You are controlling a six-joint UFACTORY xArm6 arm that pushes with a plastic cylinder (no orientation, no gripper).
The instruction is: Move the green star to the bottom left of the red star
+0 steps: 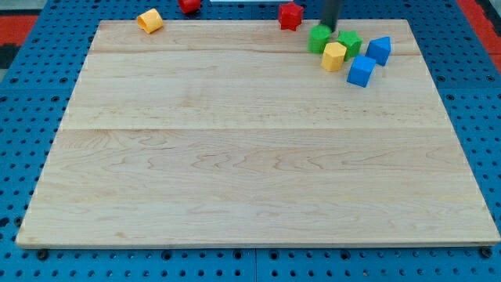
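Blue pegboard surrounds a pale wooden counter (235,157), with all the blocks gathered along the view's top edge. No claw is fitted to my arm, so there is no grasp to report; it ends in a dark rod, and my tip (328,30) sits at the upper right edge of a green block (318,38), apparently touching it. This block is a cylinder; the second green block (349,41) just to its right is the star. A red block (290,16), star-like in outline, lies up and to the left of the first green block, at the counter's top edge. A yellow block (334,56) sits just below and between the two green ones. Two blue blocks, one (379,50) above the other (361,71), lie to the right. Another yellow block (149,20) rests near the top left corner, and a second red block (189,5) is partly cut off at the view's top.
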